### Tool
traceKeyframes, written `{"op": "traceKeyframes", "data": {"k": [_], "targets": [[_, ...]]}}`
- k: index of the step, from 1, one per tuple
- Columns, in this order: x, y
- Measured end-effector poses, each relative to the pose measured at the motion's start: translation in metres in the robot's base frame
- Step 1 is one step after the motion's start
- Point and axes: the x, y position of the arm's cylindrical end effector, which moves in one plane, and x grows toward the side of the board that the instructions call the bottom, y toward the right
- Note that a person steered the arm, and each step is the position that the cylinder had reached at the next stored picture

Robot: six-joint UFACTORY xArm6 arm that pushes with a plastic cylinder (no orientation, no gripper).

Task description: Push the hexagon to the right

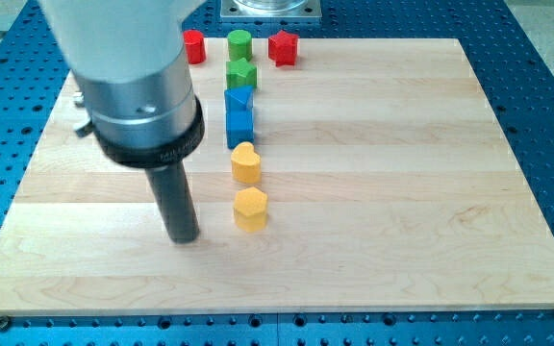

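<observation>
- Looking at the tabletop, you find the yellow hexagon at the lower end of a column of blocks, a little left of the view's centre.
- Your tool here is a plain rod with nothing to spread or pinch; my tip rests on the wood to the view's left of the hexagon, near it but with a visible gap, so no contact yet.
- Just above the hexagon sits a yellow heart, then two blue blocks, a green star and a green cylinder toward the view's top.
- A red cylinder and a red star flank that green cylinder.
- By my reading, the push has not begun: the hexagon lines up with the column.
- What is left is the whole shove; a straight move to the view's right should meet its left face, with open wood beyond.
</observation>
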Motion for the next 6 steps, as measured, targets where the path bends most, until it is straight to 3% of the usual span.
{"op": "traceKeyframes", "data": {"k": [3,5,6], "targets": [[-0.008,0.152],[-0.02,0.133],[-0.022,0.166]]}}
